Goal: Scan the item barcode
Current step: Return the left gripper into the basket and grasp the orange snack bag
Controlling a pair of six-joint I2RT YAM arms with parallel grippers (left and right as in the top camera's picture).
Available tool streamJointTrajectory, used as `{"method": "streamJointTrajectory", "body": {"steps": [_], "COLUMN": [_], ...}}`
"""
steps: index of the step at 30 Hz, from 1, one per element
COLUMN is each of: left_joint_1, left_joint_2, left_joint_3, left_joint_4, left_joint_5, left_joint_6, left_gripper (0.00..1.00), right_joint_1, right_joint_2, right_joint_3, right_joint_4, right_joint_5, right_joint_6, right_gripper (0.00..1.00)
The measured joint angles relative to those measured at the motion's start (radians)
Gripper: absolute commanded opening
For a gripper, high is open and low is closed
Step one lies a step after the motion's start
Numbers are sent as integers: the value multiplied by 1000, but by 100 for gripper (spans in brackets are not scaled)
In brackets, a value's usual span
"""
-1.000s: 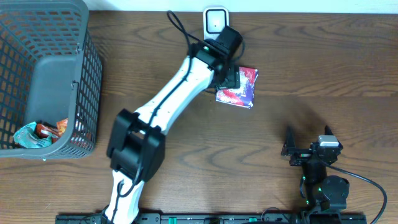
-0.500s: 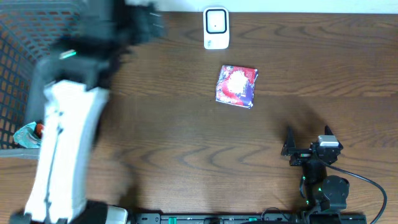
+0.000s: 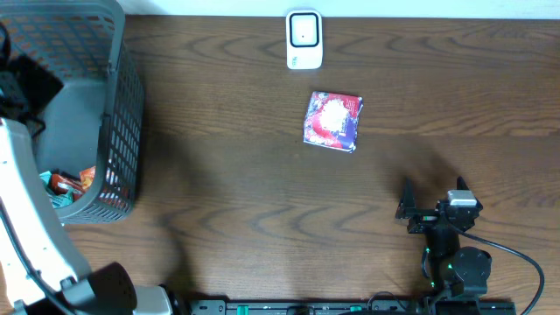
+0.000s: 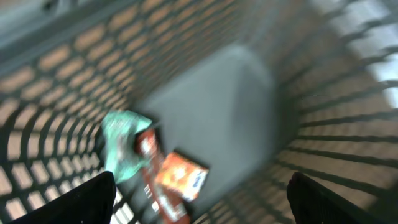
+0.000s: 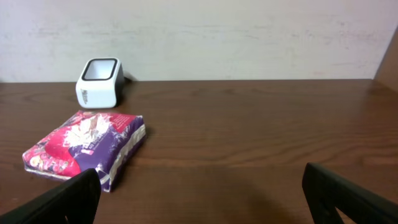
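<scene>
packet [image 3: 333, 121]: flat on tabletop [image 3: 219, 175], near scanner [image 3: 304, 39]
left fingers [image 4: 87, 202]: spread wide, empty, over basket [image 3: 122, 114]
right fingers [image 5: 68, 202]: spread wide, empty, well apart from packet

Wood, plastic, glossy film
The table [image 3: 219, 175] is dark grained wood; basket [image 3: 122, 131] at left, grey matt plastic mesh; packet [image 3: 332, 121], shiny film; scanner [image 3: 304, 39], smooth white plastic.
</scene>
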Motion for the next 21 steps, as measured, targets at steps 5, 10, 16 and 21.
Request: {"method": "streamJointTrajectory", "body": {"steps": [5, 10, 16, 21], "left_joint_1": [36, 31, 29, 29], "left_joint_2": [62, 108, 162, 230], "left_joint_3": [-99, -197, -269, -278], "left_joint_4": [-29, -31, -6, 4], "left_joint_5": [0, 31, 109, 122], "left_joint_6": [-97, -219, -291, -305], "left_gripper": [89, 98, 98, 98], "right_joint_1": [0, 0, 0, 0], "right_joint_2": [0, 0, 0, 0], "right_joint_3": [0, 0, 0, 0], "right_joint_4": [0, 0, 0, 0], "right_joint_5": [0, 0, 0, 0], "right_joint_6": [0, 0, 0, 0], "right_gripper": [99, 99, 99, 99]}}
